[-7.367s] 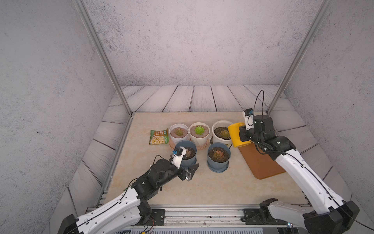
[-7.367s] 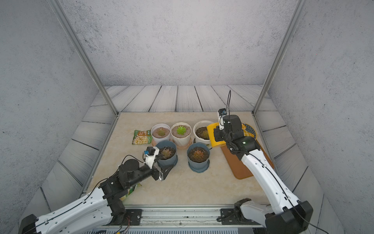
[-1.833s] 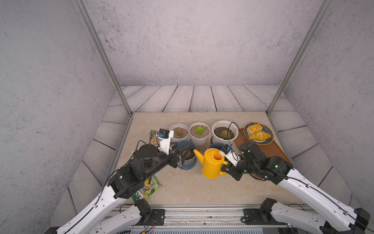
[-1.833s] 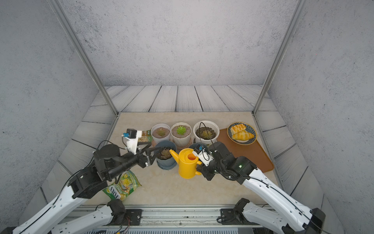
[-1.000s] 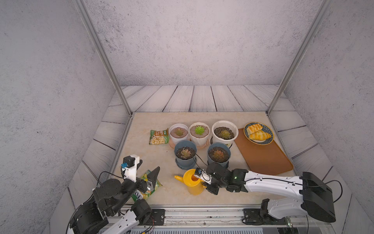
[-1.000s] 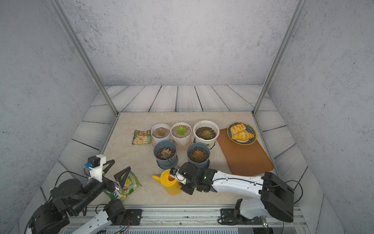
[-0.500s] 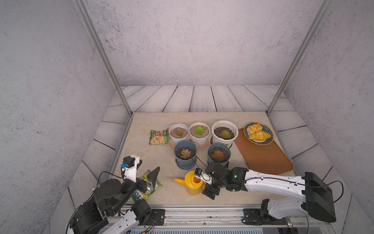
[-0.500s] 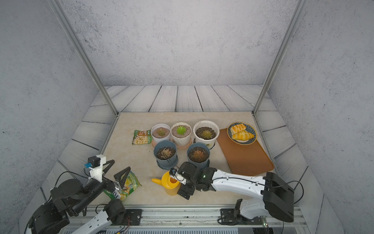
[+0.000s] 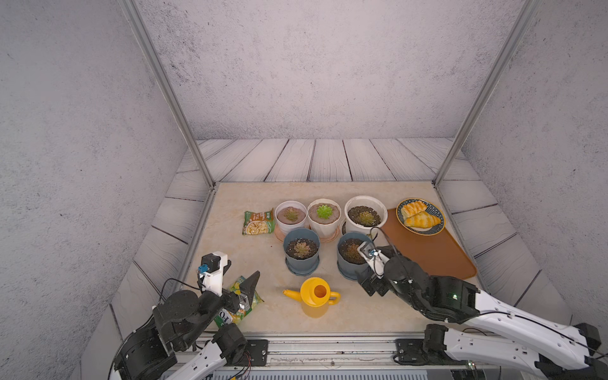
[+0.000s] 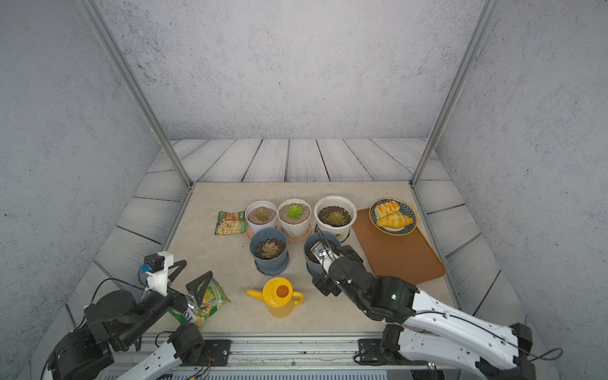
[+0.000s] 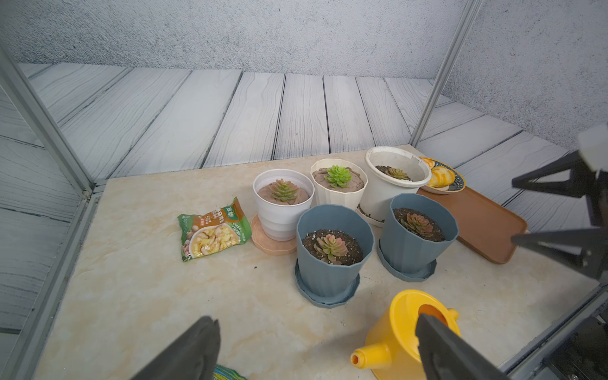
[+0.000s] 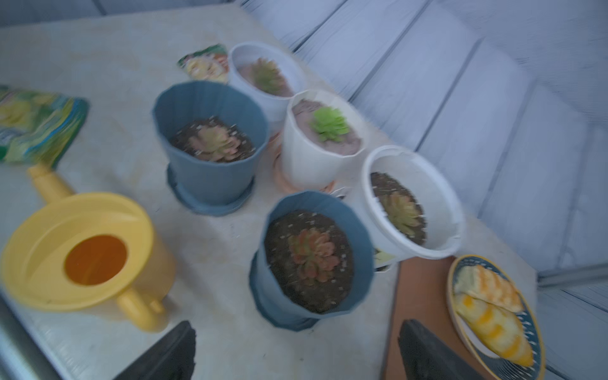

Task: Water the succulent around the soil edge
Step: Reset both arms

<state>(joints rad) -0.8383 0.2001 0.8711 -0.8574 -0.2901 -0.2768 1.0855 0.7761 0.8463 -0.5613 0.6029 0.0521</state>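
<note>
I find both arms' jaws spread wide, holding nothing. The watering can (image 9: 315, 296) stands upright at the table's (image 9: 250, 256) front. Its spout points to the left arm (image 9: 184, 312) and its handle to the nearer right arm (image 9: 427, 296). The blue succulent pots (image 9: 301, 265) stand just behind.

Both top views look down from high over the near edge of the table (image 9: 230, 204), facing the back wall (image 9: 312, 82) — nearly one picture, the cluster of pots (image 9: 324, 230) lower centre; the left wrist view skims low toward them; the right wrist view, blurred, hangs close above them — all four share pots and yellow watering can (image 11: 394, 329).
</note>
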